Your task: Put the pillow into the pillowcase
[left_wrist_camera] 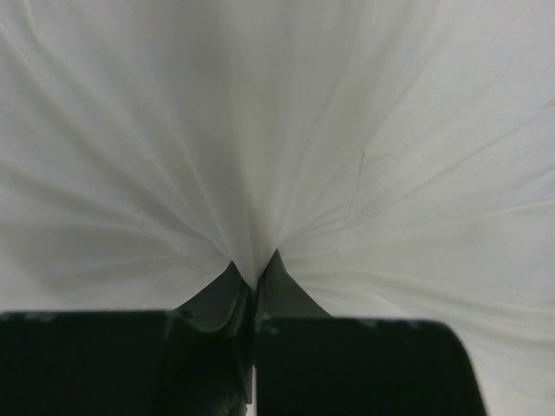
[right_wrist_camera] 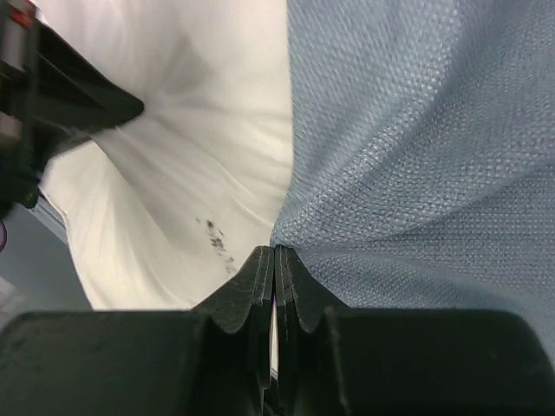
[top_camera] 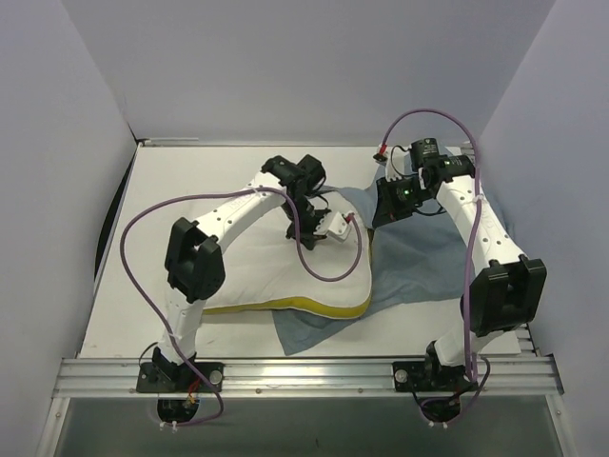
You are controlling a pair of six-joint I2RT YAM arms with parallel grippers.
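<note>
no legible text, label, brand, number or sign anywhere in view.

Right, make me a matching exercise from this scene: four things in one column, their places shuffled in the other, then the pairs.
1. soft white rectangular pillow
2. limp grey-blue cloth pillowcase
3. thin purple cable
4. ribbed silver metal rail

a. spread at the right, partly under another thing
b. straight along the near edge
c. looping out at the far left
d. left of centre, partly on top of another cloth

Pairs: 1-d, 2-a, 3-c, 4-b
</note>
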